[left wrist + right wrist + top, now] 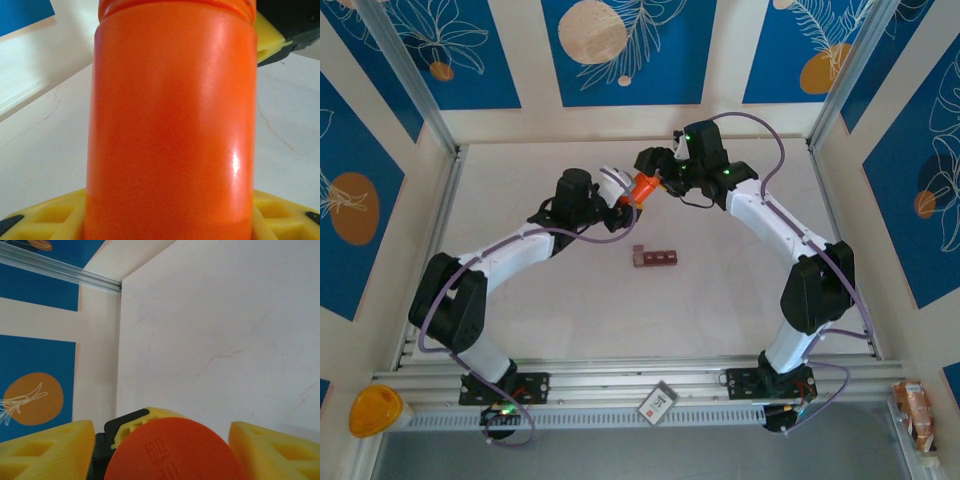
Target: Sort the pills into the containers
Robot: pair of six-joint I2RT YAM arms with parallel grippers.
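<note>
Card: A small white card (658,402) lies on the rail at the near edge, between the two arm bases.
Table: The pale table (570,320) is bare around the boxes.
Containers: The containers (655,257) are a little dark red-brown strip of four boxes. It lies flat near the middle of the table, closer to me than the bottle and well apart from both grippers. The boxes are too small for me to tell if anything is in them.
Left gripper: The left gripper (630,200) is squeezed tight around the body of the orange bottle (642,187). The bottle's top points toward the right arm.
Right gripper: The right gripper (665,182) is at the bottle's top. Its yellow fingers (45,452) sit one on each side of the cap (175,452). They are not pinching it yet.
Step now: I think the job right now is getting the cap off so the pills can come out.
How to do it well: The right fingers should pinch the cap in its middle, one on each side. Then they should turn it slowly. The left gripper should hold hard so the bottle does not spin too.
Watch out: If the bottle tips too low when the cap comes off, the pills could spill on the table, away from the boxes.
</note>
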